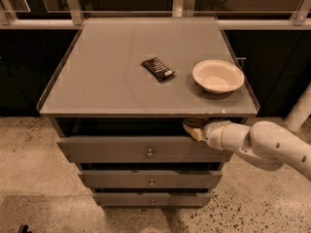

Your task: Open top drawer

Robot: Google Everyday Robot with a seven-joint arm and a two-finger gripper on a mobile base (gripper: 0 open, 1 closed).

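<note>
The top drawer (116,150) is a wide grey front with a small round metal knob (149,153) at its centre, under the grey cabinet top (112,76). It stands pulled out a little, with a dark gap above its front. My gripper (193,128) comes in from the right on a white arm (262,142) and sits at the upper edge of the drawer front, right of the knob, just under the lip of the cabinet top. Its tan fingers reach into the gap.
Two more grey drawers (150,180) with similar knobs lie below, the lowest (151,199) near the speckled floor. On the cabinet top lie a dark snack packet (157,69) and a white bowl (217,75). A railing and dark panels run behind.
</note>
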